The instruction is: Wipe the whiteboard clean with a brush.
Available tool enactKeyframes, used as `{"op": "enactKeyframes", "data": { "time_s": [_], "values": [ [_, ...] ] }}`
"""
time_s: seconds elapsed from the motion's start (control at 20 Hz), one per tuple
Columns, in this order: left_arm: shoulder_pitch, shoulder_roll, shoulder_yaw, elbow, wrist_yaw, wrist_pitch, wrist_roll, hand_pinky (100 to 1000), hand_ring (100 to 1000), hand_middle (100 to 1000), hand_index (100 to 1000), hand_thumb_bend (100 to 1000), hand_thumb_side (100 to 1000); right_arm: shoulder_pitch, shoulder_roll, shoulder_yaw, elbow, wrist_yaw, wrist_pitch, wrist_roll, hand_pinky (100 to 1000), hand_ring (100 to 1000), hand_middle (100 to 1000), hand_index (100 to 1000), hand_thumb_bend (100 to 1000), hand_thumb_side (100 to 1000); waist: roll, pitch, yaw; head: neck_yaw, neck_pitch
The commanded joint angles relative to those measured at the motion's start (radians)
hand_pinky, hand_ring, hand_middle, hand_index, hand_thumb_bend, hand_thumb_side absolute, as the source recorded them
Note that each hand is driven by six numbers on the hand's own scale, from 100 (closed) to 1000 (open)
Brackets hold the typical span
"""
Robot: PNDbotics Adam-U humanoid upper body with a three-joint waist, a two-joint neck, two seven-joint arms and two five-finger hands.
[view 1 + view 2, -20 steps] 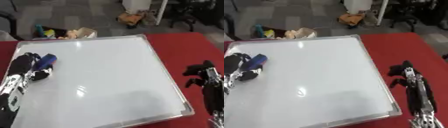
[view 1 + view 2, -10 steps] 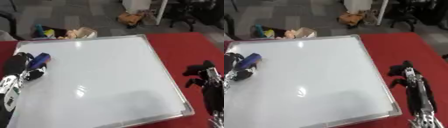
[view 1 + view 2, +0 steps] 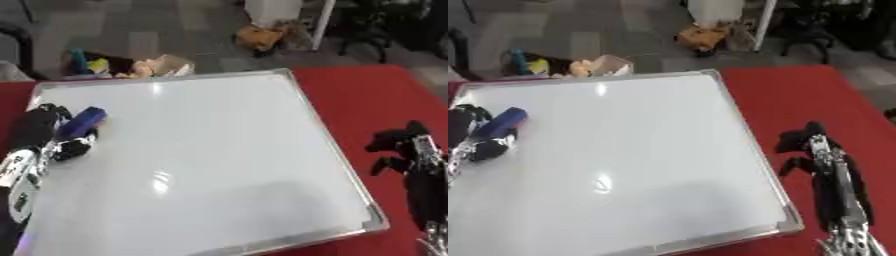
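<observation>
Whiteboard (image 3: 210,160) lies flat on the red counter (image 3: 376,100), its silver frame running close to the counter's far edge, and its white face shows no marks, only a glare spot near the middle. Over the last second the brush (image 3: 80,122) has stayed near the board's left edge, shifting only a little; with no ink visible, the wiping looks nearly or wholly finished, though faint marks could be lost in the glare

Left hand (image 3: 39,132) comes in from the lower left, its forearm lying along the board's left side, fingers curled around the blue brush, which points up and to the right with its tip over the white surface, apparently touching it

Right hand (image 3: 811,145) is idle above the counter, just beside the board's right frame but apart from it, forearm stretched toward the lower right corner; its dark fingers look bent and hold nothing

Beyond the board, clutter (image 3: 131,65) sits on the floor
</observation>
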Motion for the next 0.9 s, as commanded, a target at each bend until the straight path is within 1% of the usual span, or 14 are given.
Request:
{"op": "enactKeyframes", "data": {
  "time_s": [0.05,0.3,0.55,0.75,0.9],
  "values": [
    [-0.02,-0.021,-0.031,-0.023,-0.011,-0.025,-0.018,532,729,635,649,408,554,-0.003,-0.013,-0.005,-0.022,-0.001,-0.001,0.002,327,582,502,605,100,957,-0.001,-0.015,-0.004,0.003,-0.011],
    [-0.038,-0.066,-0.069,-0.035,-0.032,-0.067,-0.04,531,725,634,651,403,555,-0.005,-0.014,-0.003,-0.022,-0.002,-0.001,0.004,327,582,502,605,100,956,-0.001,-0.016,-0.009,0.008,-0.012],
    [-0.041,-0.089,-0.089,-0.032,-0.055,-0.091,-0.052,533,720,636,656,400,557,-0.006,-0.013,-0.002,-0.022,-0.003,0.0,0.005,327,582,502,605,100,957,0.0,-0.016,-0.012,0.008,-0.013],
    [-0.034,-0.095,-0.09,-0.013,-0.081,-0.096,-0.047,536,714,639,662,396,554,-0.006,-0.013,-0.003,-0.022,-0.004,0.001,0.005,327,582,502,605,100,957,0.001,-0.017,-0.013,0.007,-0.012],
    [-0.033,-0.088,-0.079,-0.003,-0.105,-0.086,-0.032,535,707,639,665,391,546,-0.006,-0.013,-0.002,-0.022,-0.004,0.001,0.005,327,582,502,605,100,956,0.001,-0.017,-0.011,0.006,-0.013]
  ]
}}
